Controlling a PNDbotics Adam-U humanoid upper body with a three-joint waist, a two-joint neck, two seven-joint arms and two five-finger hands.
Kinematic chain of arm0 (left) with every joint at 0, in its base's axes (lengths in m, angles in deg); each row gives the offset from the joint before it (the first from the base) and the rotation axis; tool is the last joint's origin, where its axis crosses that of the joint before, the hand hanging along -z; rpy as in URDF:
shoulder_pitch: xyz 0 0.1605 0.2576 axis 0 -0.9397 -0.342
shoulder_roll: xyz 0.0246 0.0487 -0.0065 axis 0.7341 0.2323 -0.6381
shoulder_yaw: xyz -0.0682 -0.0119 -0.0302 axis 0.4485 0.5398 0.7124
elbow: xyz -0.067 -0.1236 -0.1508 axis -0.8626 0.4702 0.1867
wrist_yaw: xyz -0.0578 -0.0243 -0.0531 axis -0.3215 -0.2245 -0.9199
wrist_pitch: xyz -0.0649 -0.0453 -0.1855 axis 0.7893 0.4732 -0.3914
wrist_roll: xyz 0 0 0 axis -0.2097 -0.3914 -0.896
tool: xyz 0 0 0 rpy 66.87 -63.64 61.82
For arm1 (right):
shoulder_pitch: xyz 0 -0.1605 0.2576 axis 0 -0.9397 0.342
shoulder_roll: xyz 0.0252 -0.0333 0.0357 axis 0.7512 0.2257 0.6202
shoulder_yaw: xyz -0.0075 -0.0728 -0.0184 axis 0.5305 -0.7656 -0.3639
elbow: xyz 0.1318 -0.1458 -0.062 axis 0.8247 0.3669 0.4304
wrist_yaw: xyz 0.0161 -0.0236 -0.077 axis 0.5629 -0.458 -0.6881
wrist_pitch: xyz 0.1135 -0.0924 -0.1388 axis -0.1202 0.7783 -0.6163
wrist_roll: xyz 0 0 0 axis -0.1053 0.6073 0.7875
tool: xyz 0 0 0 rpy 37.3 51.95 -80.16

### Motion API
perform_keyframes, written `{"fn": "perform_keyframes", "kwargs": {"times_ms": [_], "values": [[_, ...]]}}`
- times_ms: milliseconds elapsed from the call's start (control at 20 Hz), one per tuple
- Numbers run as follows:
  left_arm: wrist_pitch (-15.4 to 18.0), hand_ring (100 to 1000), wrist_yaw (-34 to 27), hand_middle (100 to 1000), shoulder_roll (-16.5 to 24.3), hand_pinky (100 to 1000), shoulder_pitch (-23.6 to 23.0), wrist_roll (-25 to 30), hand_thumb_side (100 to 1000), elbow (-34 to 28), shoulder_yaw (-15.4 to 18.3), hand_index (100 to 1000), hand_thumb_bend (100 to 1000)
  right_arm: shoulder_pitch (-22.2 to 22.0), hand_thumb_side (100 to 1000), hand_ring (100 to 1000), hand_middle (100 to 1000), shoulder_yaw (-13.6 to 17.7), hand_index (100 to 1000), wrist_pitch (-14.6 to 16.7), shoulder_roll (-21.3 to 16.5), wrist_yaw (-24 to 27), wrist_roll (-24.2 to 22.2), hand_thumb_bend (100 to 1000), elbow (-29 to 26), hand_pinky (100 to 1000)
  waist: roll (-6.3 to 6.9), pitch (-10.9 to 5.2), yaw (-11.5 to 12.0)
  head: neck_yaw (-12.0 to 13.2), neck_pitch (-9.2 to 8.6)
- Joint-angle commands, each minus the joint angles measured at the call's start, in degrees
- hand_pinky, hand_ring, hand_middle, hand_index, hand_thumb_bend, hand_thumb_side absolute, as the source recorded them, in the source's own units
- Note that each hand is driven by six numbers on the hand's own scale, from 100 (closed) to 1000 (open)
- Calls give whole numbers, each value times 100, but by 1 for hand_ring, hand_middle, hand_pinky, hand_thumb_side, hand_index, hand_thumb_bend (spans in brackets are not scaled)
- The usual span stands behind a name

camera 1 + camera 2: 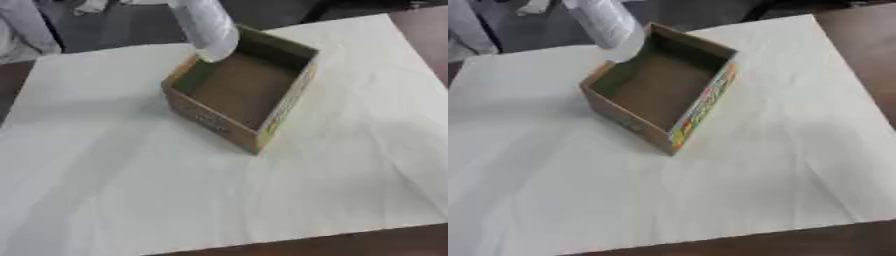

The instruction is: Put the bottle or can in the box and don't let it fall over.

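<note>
Left eye view shows an open cardboard box [241, 92] standing on a white cloth [131, 175] that covers a dark brown table [385, 245]. The box sits slightly toward 12 o'clock from the cloth's middle, turned askew, with one corner pointing toward 6 o'clock. Its inside has a brown floor and dark green walls, and coloured print runs along the outer wall on the 3 o'clock side. A pale, whitish bottle or can [206, 27], blurred, enters from the top edge at 12 o'clock, tilted, with its lower end over the box's rim at the 11 o'clock corner. Whether it touches the rim cannot be told. Neither robot hand shows in either view, so their fingers cannot be told.
</note>
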Motion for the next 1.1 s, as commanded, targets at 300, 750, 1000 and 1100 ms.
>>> {"fn": "perform_keyframes", "kwargs": {"times_ms": [300,750,1000,1100], "values": [[228,100,315,100,-196,100,126,-200,195,174,-87,242,100,170,475,1000,784,-46,902,-14,-122,129,-81,100,-158,814,-27,-33,-173,139,-189],[523,100,706,100,-469,100,-79,-177,217,450,-291,267,100,229,484,1000,784,-60,902,-41,-39,174,-111,100,-176,814,-26,44,-279,326,-223],[696,100,831,111,-555,100,-199,-151,168,558,-377,384,100,229,490,1000,784,-52,902,-37,-10,177,-129,100,-168,814,-31,96,-324,373,-225],[797,130,851,201,-569,100,-240,-109,131,567,-417,464,100,224,493,1000,785,-49,903,-35,-3,175,-139,100,-160,814,-34,109,-330,378,-220]]}}
